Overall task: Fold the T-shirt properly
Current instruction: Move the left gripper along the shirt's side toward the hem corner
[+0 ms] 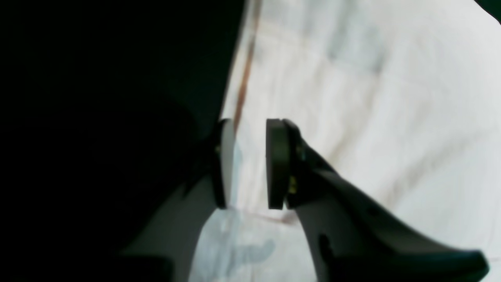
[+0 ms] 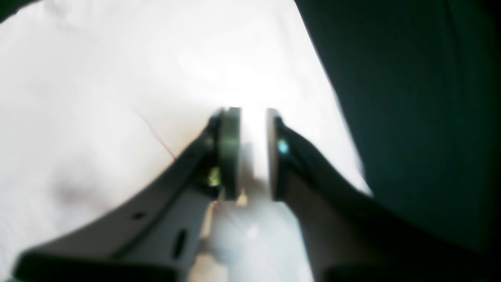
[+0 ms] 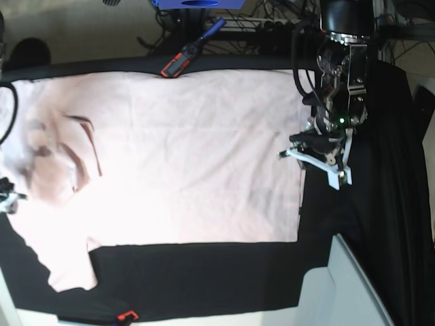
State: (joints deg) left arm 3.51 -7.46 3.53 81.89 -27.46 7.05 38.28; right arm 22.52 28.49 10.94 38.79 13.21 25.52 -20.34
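where hem ends, black cloth (image 3: 204, 278)

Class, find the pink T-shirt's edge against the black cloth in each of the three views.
Left wrist: T-shirt fills the right; edge runs down the middle.
Right wrist: fills the left; edge runs diagonally on the right.
Base: right edge beside the arm.
Shared landmark: black table cloth.
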